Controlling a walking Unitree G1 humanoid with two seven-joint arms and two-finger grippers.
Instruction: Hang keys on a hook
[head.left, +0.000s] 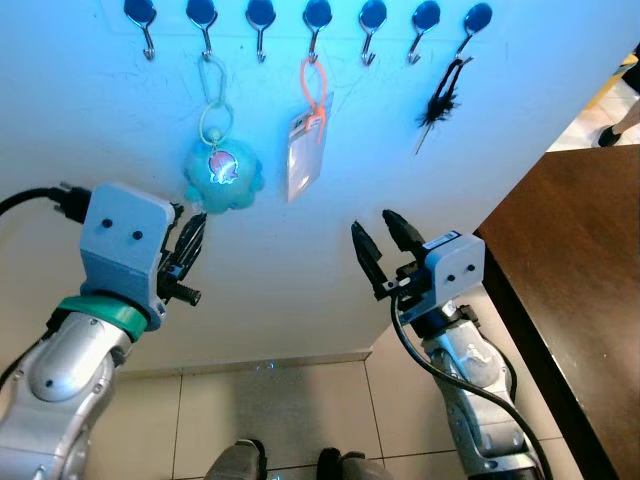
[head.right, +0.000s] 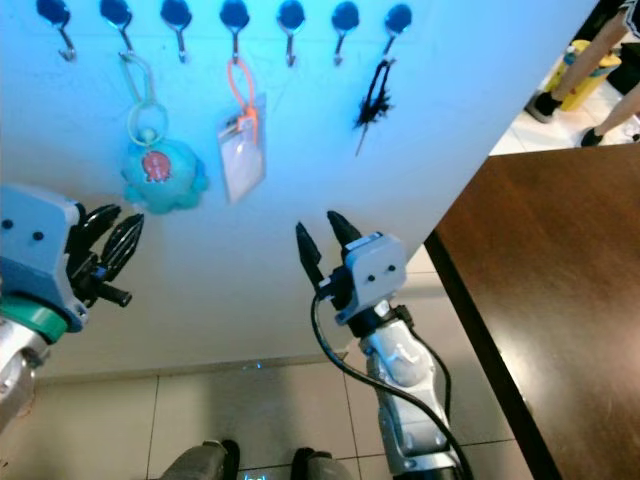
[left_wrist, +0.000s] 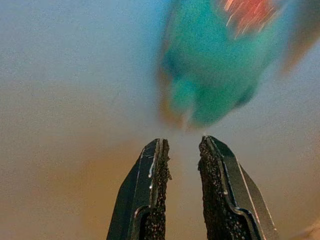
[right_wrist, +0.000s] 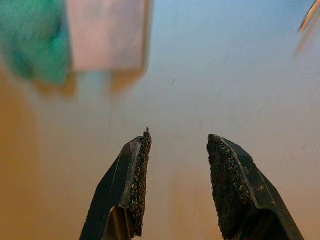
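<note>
Both arms are raised toward the wall. The left pincer (head.left: 190, 240) points up just below the teal plush keychain (head.left: 222, 170), its fingers a narrow gap apart and holding nothing. The keychain hangs by its loop from the second hook (head.left: 207, 38) of the rack. The right pincer (head.left: 383, 243) stands wide and empty, below the badge (head.left: 305, 150) hanging beside the keychain.

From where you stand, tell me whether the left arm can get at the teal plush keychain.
Probably yes: the left gripper, jaws slightly apart, sits just below the teal plush keychain with nothing between.
</note>
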